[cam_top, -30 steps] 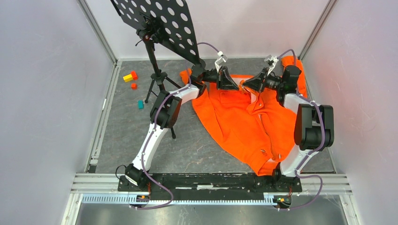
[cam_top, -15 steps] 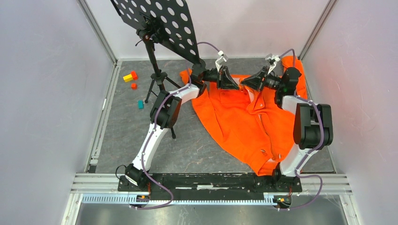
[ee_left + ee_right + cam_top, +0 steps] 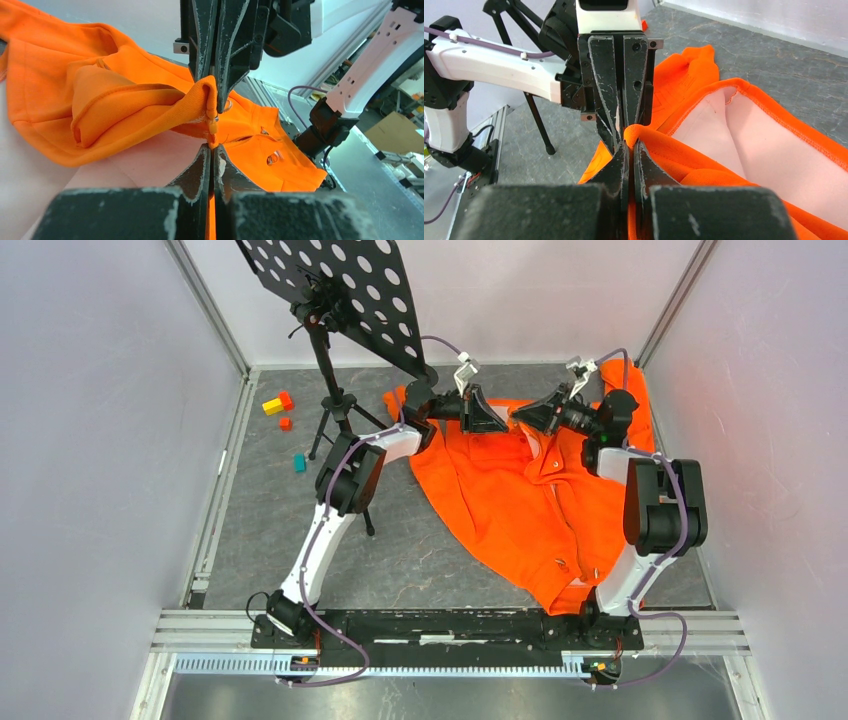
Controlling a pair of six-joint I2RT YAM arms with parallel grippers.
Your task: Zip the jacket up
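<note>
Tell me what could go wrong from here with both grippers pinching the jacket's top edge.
1. The left gripper and right gripper are both shut on one small fold of the jacket, tips almost touching; a pull could clash them or slip the thin pinch.
2. The fabric there is bunched, so closing it may snag.
3. The left arm's elbow sits beside the music stand's tripod and might bump it.

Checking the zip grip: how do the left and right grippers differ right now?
Left gripper reaches in from the music stand side; right gripper from the opposite side. Left arm crosses mostly bare table; right arm reaches over the jacket. Both are shut on the same orange fold, tip to tip.
</note>
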